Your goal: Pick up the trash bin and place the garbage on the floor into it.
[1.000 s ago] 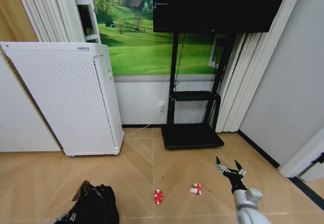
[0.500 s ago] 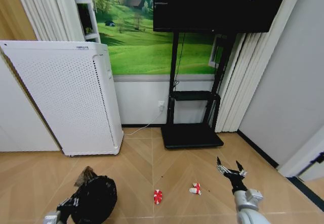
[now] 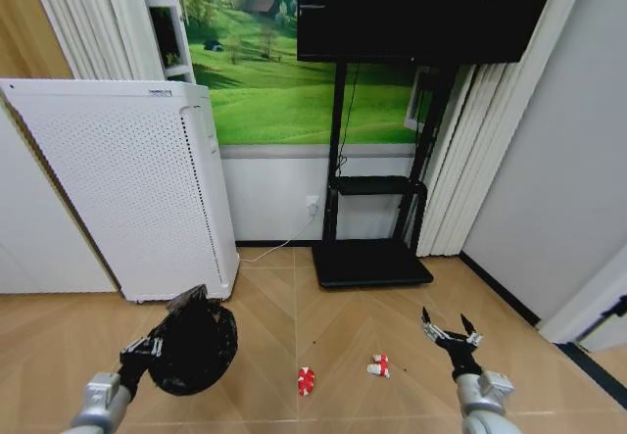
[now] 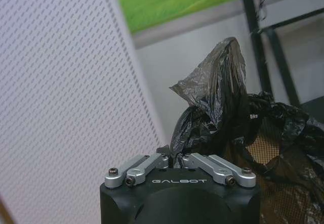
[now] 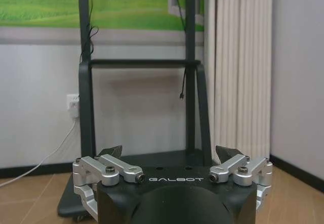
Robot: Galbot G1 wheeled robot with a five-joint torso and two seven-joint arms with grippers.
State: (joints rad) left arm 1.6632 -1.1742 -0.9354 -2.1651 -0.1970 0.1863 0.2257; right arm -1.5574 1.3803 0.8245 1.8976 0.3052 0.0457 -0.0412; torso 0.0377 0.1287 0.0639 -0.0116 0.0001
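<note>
Left claw clamped on the rim of the small black round bin with glossy black bag liner, held clear of the wooden floor near the tall white perforated appliance. Right claw fingers spread apart, empty, just right of the red-and-white wrapper. Red can-like piece lies between bin and wrapper.

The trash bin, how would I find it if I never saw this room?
Find the tall white perforated appliance on the robot's left. Just in front of it the left gripper holds the trash bin up off the wooden floor, jaws shut on its rim. It is the round black thing wrapped in a crinkly, glossy bag, far bigger than the red garbage nearby.
</note>
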